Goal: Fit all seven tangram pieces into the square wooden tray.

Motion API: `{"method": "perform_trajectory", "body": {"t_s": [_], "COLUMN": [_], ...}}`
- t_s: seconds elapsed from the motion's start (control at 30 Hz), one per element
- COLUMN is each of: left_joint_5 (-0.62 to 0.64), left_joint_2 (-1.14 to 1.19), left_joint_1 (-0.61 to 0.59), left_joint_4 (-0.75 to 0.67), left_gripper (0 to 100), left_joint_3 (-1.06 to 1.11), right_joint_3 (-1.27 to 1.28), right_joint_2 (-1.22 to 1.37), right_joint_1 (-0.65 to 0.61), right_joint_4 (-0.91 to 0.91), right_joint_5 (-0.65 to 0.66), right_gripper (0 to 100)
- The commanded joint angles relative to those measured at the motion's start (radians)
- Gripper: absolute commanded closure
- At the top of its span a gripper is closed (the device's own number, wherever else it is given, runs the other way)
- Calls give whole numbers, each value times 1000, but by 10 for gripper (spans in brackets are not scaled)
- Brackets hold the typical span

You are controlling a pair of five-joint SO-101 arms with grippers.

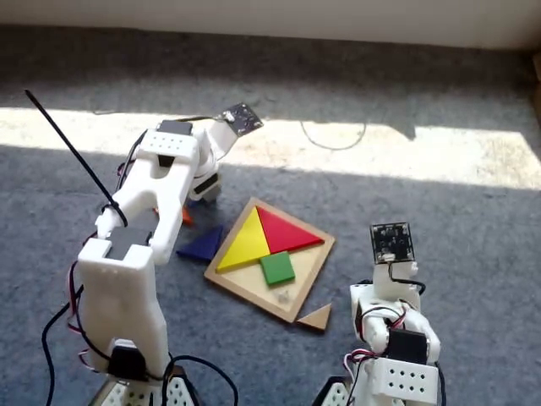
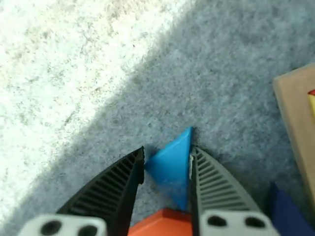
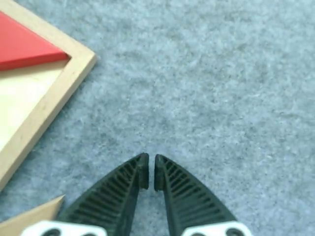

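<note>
The square wooden tray [image 1: 306, 298] holds a yellow triangle [image 1: 245, 244], a red triangle [image 1: 286, 230] and a green square [image 1: 276, 267]. My left gripper [image 2: 166, 157] is down on the carpet beyond the tray's far-left side and part open around a light blue triangle [image 2: 172, 169], one finger at each of its sides. An orange piece [image 2: 162, 223] lies just in front of that triangle. A dark blue triangle [image 1: 201, 245] rests against the tray's left edge. A wood-coloured triangle [image 1: 315, 318] lies by the tray's near corner. My right gripper [image 3: 147, 169] is shut on nothing, over carpet right of the tray [image 3: 74, 64].
Grey carpet covers the whole work area, with a sunlit band [image 1: 380, 152] across the back. A thin cable [image 1: 334, 139] loops in that band. The left arm's white body [image 1: 135, 254] stands over the carpet left of the tray.
</note>
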Motion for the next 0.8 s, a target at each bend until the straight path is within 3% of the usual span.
{"method": "perform_trajectory", "body": {"t_s": [0.0,0.4,0.57,0.77], "left_joint_5": [-5,-6,-6,-6], "left_joint_2": [-4,-5,-5,-59], "left_joint_1": [5,27,73,77], "left_joint_4": [123,460,637,652], "left_gripper": [864,864,929,927], "left_joint_3": [-105,-367,-486,-473], "right_joint_3": [22,22,22,22], "right_joint_2": [-12,-12,-12,-12], "right_joint_1": [12,12,12,12], "right_joint_4": [-12,-12,-13,-13], "right_joint_5": [12,12,12,12], "right_gripper": [964,964,964,964]}}
